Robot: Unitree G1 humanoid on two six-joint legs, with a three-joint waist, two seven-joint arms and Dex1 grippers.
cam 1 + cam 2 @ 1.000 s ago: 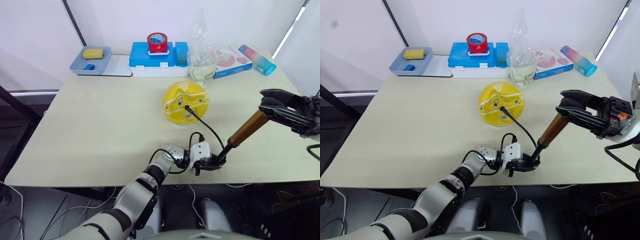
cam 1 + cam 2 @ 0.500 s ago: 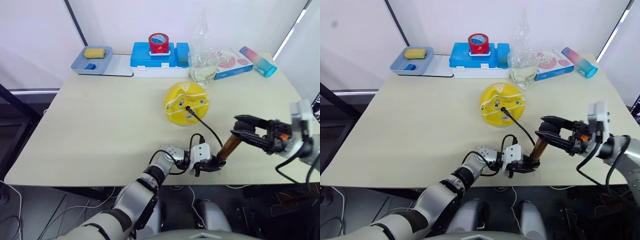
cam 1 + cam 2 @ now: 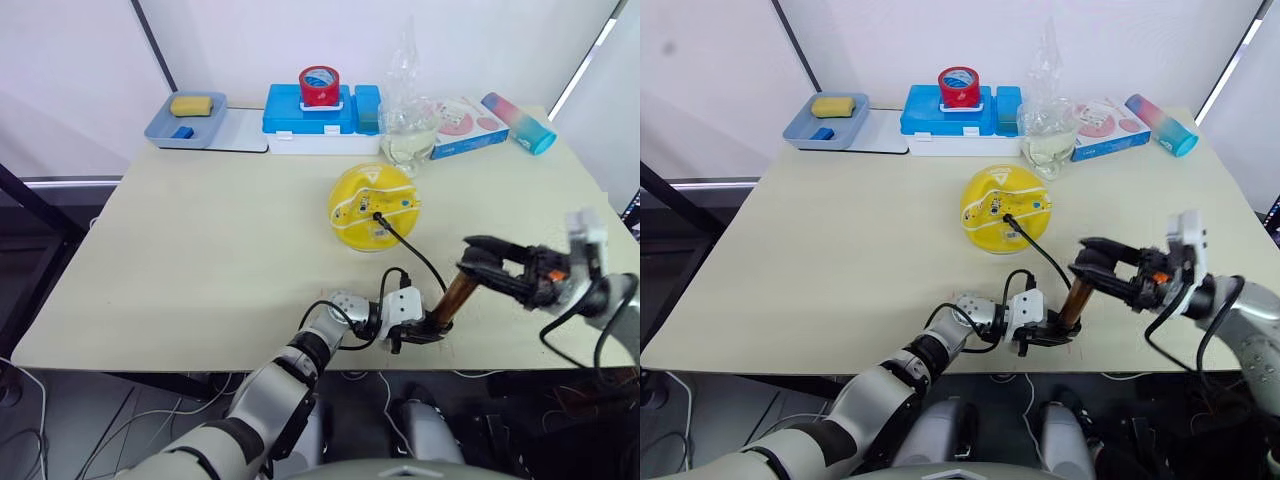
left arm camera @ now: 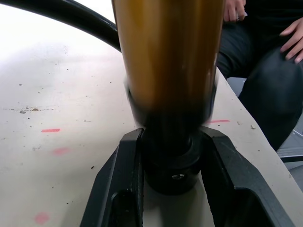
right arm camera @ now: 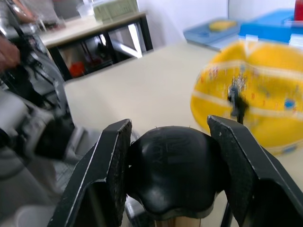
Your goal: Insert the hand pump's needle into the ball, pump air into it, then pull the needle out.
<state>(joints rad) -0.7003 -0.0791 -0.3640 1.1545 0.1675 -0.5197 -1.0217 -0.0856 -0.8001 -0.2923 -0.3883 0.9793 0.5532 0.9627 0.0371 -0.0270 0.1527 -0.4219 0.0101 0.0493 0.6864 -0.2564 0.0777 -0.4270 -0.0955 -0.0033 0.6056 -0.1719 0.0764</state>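
Soft, even, bright light falls on the pale table [image 3: 200,260], with only faint shadows under the ball [image 3: 373,205] and glare whitening the backdrop. In the left wrist view the pump [image 4: 165,71] barrel is very close and smeared out of focus. In the right wrist view the ball and background are blurred.

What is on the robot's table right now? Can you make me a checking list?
Surface: pale table, a few small red marks.
Job's things: yellow ball, saggy, hose plugged in; gold pump tilted near the front edge.
Clutter: blue tray, blue box with a red tape roll on top, plastic bag, flat carton, tumbler along the back.
Claws: left claw clamps the pump's base; right claw grips the handle.
Cables: robot wrist wires.
Surroundings: seated person.
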